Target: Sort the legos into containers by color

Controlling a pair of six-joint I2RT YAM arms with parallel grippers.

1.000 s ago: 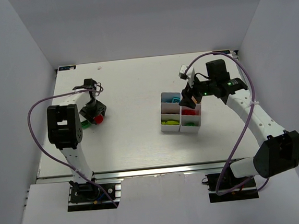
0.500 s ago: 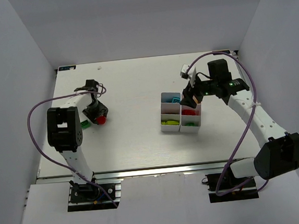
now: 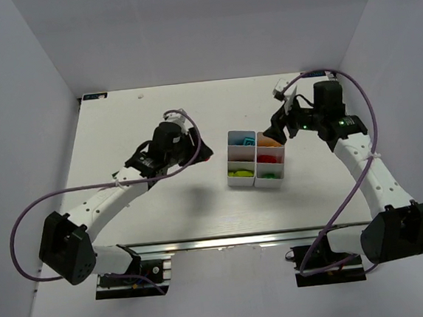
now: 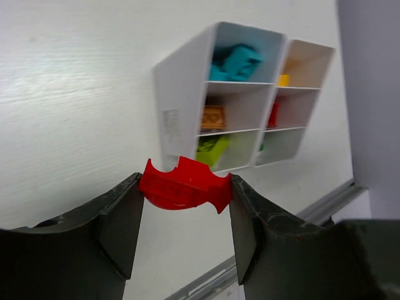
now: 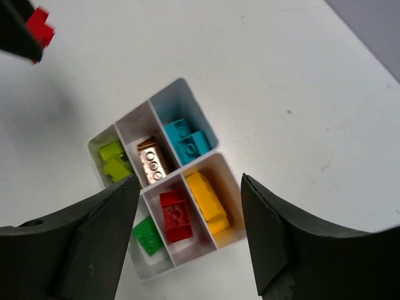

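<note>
Left wrist view has the left claw (image 4: 184, 190) pinching a red lego (image 4: 183, 183) between its two dark fingers, the brick spanning the gap from pad to pad and lifted clear of the counter (image 4: 75, 94). Ahead of that claw and a little to its right stand the containers (image 4: 181, 94), apart from the held brick, the white side wall turned toward the claw. From the top view this claw sits just left of the block without touching it, while the right claw (image 3: 274, 132) hangs over the block's far right corner. In the right wrist view the right claw's fingers (image 5: 100, 237) are spread wide with nothing between them, and the bins lie straight below the gap. Farthest ahead of this claw are the cyan legos (image 5: 187, 140); next to them, toward its left finger, a brown lego (image 5: 153, 161), then the lime green legos (image 5: 112, 159) just beside that finger. In the nearer row a green lego (image 5: 149, 237) lies close by the left finger, a second red lego (image 5: 175, 215) is in the middle bin, and a yellow lego (image 5: 206, 197) lies toward the right finger
</note>
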